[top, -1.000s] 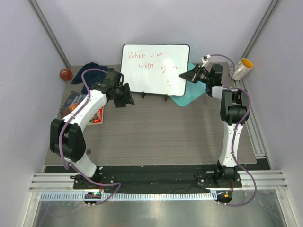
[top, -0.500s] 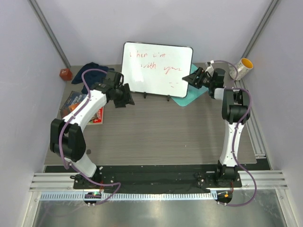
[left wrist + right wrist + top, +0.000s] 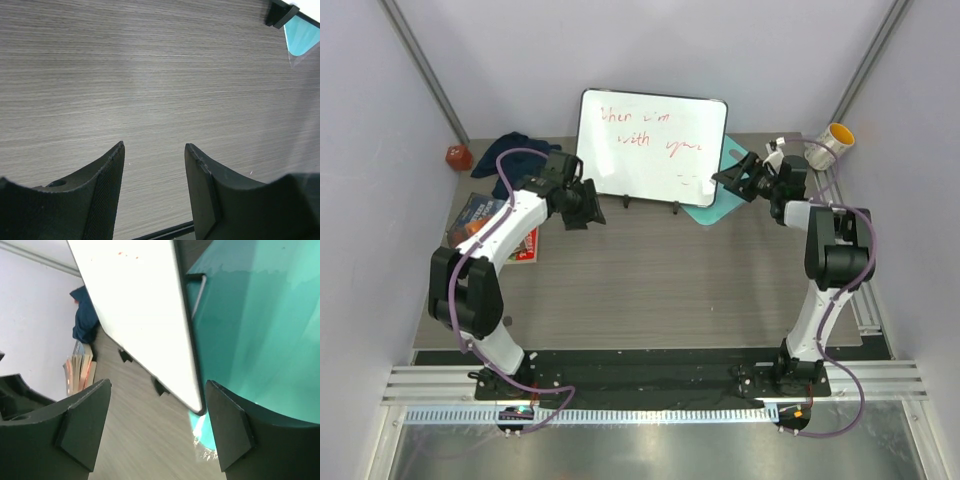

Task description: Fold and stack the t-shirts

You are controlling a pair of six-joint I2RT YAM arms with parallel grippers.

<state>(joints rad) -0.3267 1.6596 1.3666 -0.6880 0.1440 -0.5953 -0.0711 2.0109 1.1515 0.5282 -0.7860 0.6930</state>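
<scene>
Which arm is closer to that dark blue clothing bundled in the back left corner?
Left. The left arm ends just right of the navy t-shirts, its jaws by the whiteboard's left corner. The right arm reaches the whiteboard's far side, over the teal board.

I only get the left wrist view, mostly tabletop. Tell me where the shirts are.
Observer: The shirts lie heaped in the far left corner, just left of the whiteboard.
Operator: Report the right claw.
Observer: The right claw is open, facing the whiteboard's right edge, with the teal board beside it.
Operator: Name what's near the heap.
Observer: Books lie just nearer than it, along the left edge.
</scene>
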